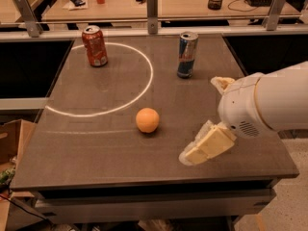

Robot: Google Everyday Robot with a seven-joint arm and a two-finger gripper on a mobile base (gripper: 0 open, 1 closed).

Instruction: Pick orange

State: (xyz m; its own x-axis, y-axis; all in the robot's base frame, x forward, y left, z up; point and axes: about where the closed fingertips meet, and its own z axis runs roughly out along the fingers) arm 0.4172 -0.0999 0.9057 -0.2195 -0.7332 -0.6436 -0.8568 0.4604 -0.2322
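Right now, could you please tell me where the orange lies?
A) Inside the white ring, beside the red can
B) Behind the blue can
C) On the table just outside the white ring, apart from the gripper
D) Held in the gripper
C: the orange rests on the table just outside the white ring, apart from the gripper, which is over the table's front right part.

Gripper (192, 154) low, right of centre

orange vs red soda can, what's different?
The orange is a plain low ball; the red soda can is a taller printed cylinder, upright. The orange lies outside the white circle, the can inside it. Both sit on the table, untouched; the gripper hangs right of the orange.
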